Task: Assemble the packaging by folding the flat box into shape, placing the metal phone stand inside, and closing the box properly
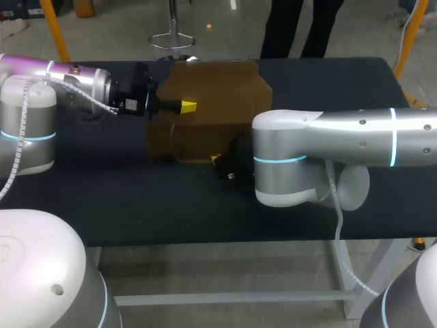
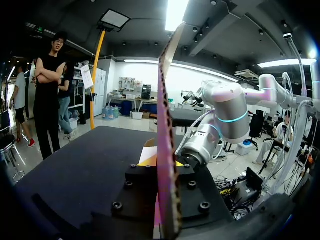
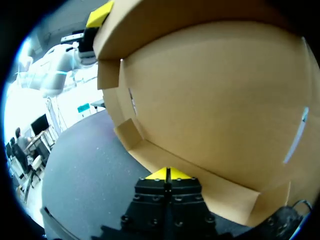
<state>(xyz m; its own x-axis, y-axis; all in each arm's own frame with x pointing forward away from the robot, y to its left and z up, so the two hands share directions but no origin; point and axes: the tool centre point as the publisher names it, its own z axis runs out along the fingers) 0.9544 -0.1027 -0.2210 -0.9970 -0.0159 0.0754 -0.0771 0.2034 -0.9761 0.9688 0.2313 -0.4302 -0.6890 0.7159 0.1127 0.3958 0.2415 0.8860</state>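
Note:
The brown cardboard box (image 1: 208, 102) is partly raised at the middle back of the dark table. My left gripper (image 1: 183, 106) comes in from the left and is shut on the left end of the box's raised upper panel. In the left wrist view that panel (image 2: 167, 125) stands edge-on between the fingers of the left gripper (image 2: 164, 161). My right gripper (image 1: 217, 161) is at the box's front edge. In the right wrist view the right gripper (image 3: 167, 174) is shut, its tips against the low front flap (image 3: 200, 175) below the wide inner wall (image 3: 215, 95). The left gripper's yellow tip (image 3: 98, 14) shows against the box. No phone stand is in view.
My right arm's thick elbow (image 1: 293, 160) hangs over the table's front right. Bare dark tabletop (image 1: 102, 198) lies to the left and in front of the box. The table's front edge runs close below the right arm.

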